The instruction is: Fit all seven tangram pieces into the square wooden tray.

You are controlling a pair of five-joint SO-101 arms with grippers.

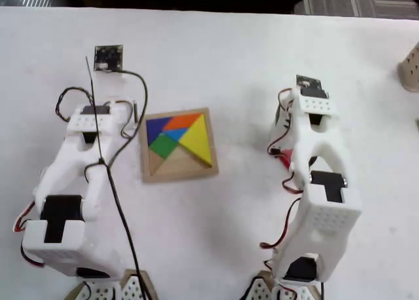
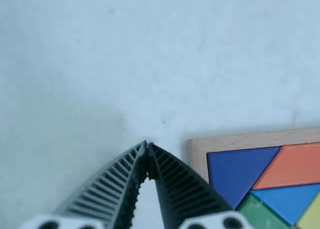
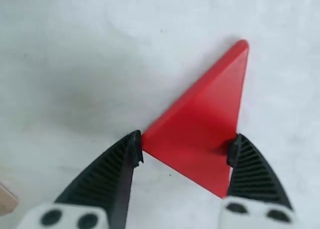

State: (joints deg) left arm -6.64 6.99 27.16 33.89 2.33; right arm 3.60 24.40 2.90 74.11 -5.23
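Note:
The square wooden tray [image 1: 196,171] lies between the two arms and holds a dark blue triangle [image 1: 156,130], an orange piece [image 1: 182,122], a light blue piece [image 1: 173,135], a green square [image 1: 161,146] and a yellow triangle [image 1: 196,141]; its near part is bare wood. My left gripper [image 2: 147,148] is shut with nothing in it, low over the table just off the tray's corner [image 2: 198,150] by the dark blue triangle [image 2: 239,171]. A red triangle [image 3: 205,121] lies flat on the table; my right gripper [image 3: 185,145] grips it, a finger against each side. The red triangle [image 1: 285,159] peeks out under the right arm.
A small circuit board [image 1: 108,57] with a black cable sits at the back left, the cable running over the left arm. A wooden object [image 1: 410,67] stands at the right edge. White table surrounds the tray.

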